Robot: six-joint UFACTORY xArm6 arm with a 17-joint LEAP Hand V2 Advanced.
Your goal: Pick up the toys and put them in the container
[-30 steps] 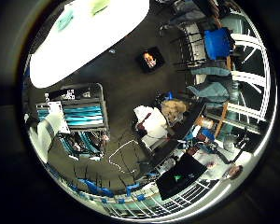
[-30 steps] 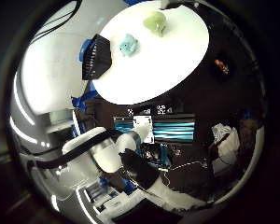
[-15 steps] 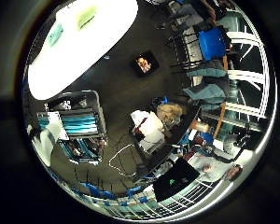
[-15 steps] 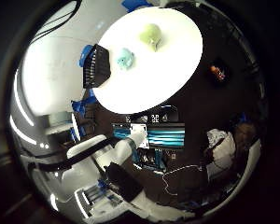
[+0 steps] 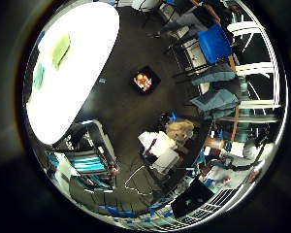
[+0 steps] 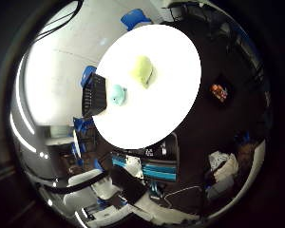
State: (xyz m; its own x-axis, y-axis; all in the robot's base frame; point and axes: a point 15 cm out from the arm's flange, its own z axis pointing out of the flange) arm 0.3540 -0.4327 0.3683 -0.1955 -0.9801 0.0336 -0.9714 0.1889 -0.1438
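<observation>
Robot hand: none of it identifiable in either palm view, so can't tell if it's released, clenched or grasping anything. Nothing sits close to the palm, so my read is it's carrying nothing.

Toys: a yellow-green toy (image 6: 143, 70) and a teal toy (image 6: 117, 94) lie near each other, not touching, on the white round worktop (image 6: 152, 118). Both look small and far off, so the palm is well above them. A black container (image 6: 94, 95) sits at the worktop edge, just beside the teal toy. Can't see whether it holds anything.

Beyond that: dark floor around the worktop, a small black box with something orange inside (image 5: 145, 80) on the floor well apart from it, blue chair (image 5: 215, 42) further out.

Step, as I judge it: approach phase, no toy picked yet. Next move calls for descending toward the worktop, centring the palm over one toy, probably the teal one as it's closest to the container, then closing fingers round it.
</observation>
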